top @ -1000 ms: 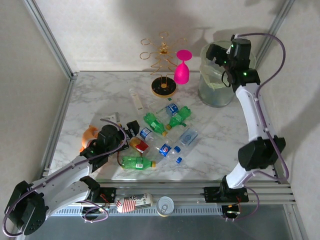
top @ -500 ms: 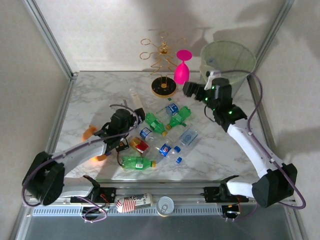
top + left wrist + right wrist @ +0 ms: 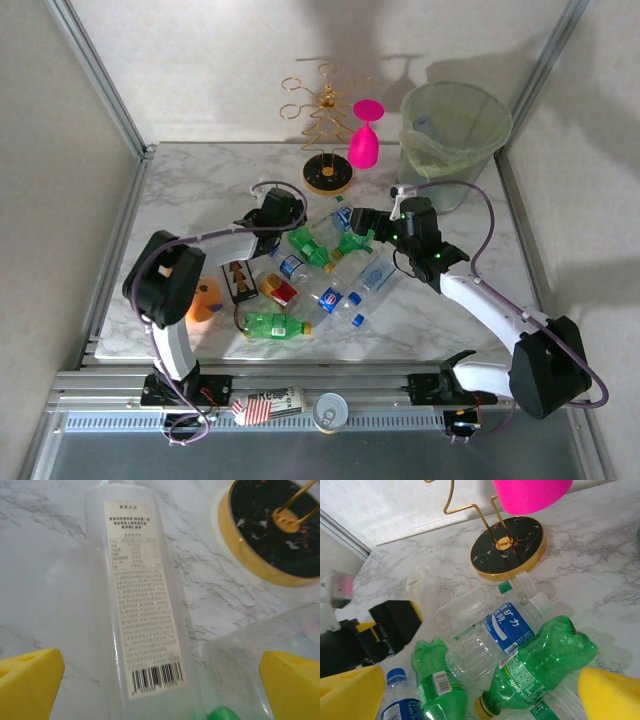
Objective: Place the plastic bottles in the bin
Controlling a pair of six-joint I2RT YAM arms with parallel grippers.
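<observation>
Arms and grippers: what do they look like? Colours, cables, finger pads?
The left arm and right arm have white links and black joints, with a purple cable looping along each. The left gripper and right gripper have black bodies and blocky yellow finger pads.

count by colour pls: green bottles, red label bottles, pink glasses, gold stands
green bottles: 3
red-labelled bottle: 1
pink wine glass: 1
gold stand: 1
total: 6
</observation>
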